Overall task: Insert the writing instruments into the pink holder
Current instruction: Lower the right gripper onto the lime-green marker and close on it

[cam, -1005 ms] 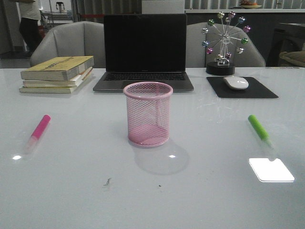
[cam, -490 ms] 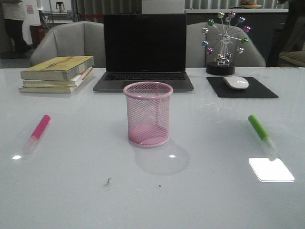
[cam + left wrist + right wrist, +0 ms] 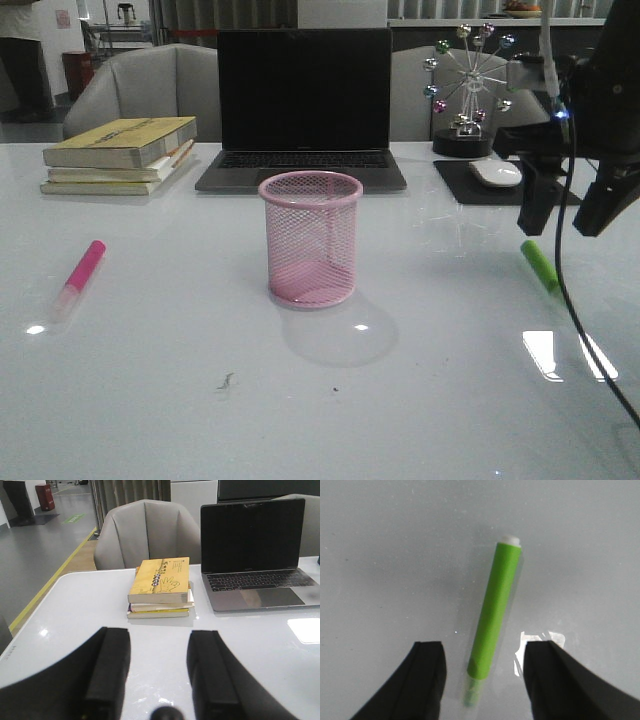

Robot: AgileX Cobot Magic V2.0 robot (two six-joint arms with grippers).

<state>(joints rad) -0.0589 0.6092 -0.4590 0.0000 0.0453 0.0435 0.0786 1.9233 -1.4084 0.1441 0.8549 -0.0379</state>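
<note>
The pink holder (image 3: 311, 238) stands upright in the middle of the white table, with nothing inside that I can see. A hot pink marker (image 3: 81, 273) lies flat on the table to its left. On the right lies the green marker (image 3: 540, 265), also flat. My right gripper (image 3: 567, 212) hangs open just above it. In the right wrist view the green marker (image 3: 494, 615) lies between the spread jaws, its translucent cap end nearest the wrist, untouched. My left gripper (image 3: 158, 662) is open above bare table and shows only in its own wrist view.
An open black laptop (image 3: 303, 105) with a dark screen stands behind the holder. A stack of books (image 3: 120, 155) lies at the back left. A mouse (image 3: 494, 173) on a black pad and a ball-wheel ornament (image 3: 470, 88) sit at the back right. Chairs stand behind the table.
My right arm has come into the front view from the right and now hangs over the green marker. Both markers and the holder have not moved.
</note>
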